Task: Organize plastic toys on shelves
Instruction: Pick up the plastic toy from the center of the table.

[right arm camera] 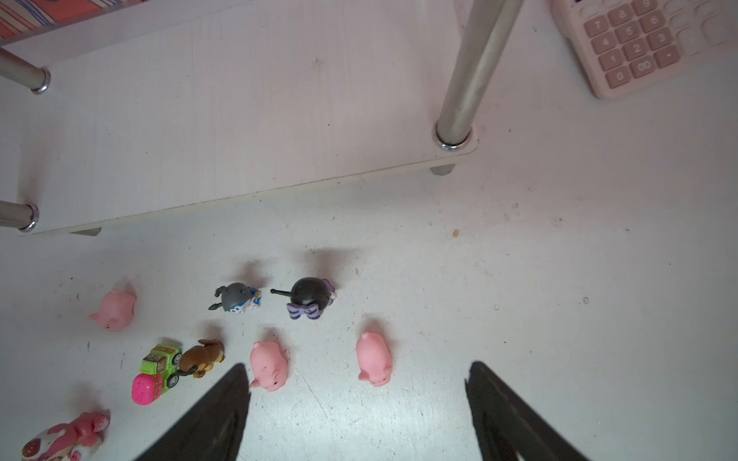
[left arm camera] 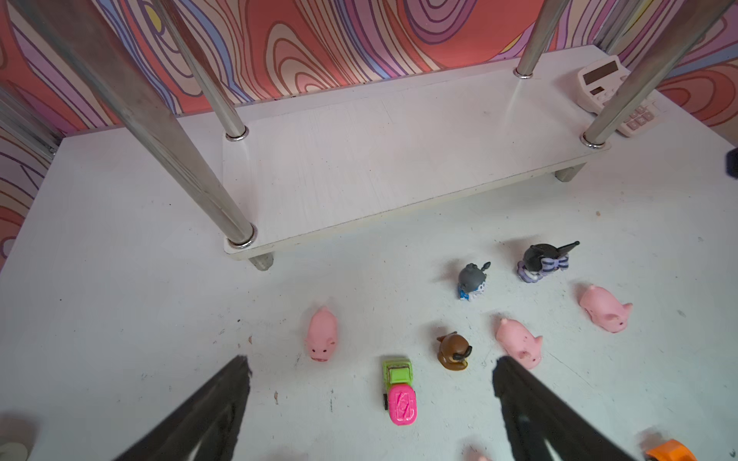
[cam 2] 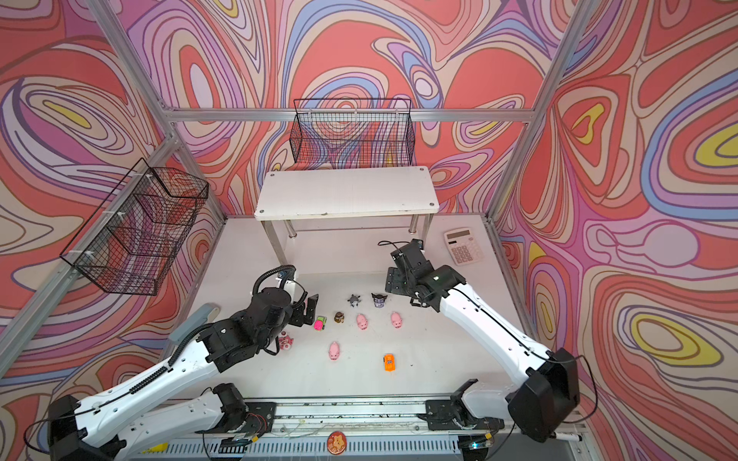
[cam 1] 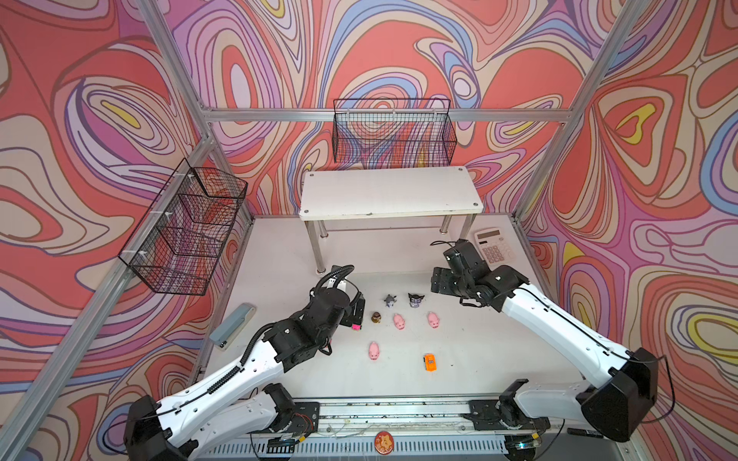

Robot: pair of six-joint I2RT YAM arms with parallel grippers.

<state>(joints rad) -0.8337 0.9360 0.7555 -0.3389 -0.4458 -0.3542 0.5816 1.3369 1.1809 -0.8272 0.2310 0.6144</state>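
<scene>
The shelves (cam 1: 389, 191) stand at the back of the table, and their lower board (left arm camera: 379, 159) is bare. In front lie several pink pigs (cam 1: 398, 321), a grey figurine (cam 1: 390, 300), a dark horned figurine (cam 1: 415, 299), a brown figurine (cam 1: 376, 317) and an orange car (cam 1: 429, 363). My left gripper (left arm camera: 371, 367) hangs open over the pink-green car (left arm camera: 399, 393), which lies between its fingers, untouched. One pig (left arm camera: 322, 335) and the pink bear (cam 2: 286, 340) lie beside that arm. My right gripper (right arm camera: 357, 371) is open and holds nothing, above two pigs (right arm camera: 373, 364).
A pink-keyed calculator (cam 1: 493, 245) lies at the back right beside a shelf leg. A grey stapler (cam 1: 232, 326) lies at the table's left edge. Black wire baskets hang on the back wall (cam 1: 393, 133) and the left frame (cam 1: 187, 227).
</scene>
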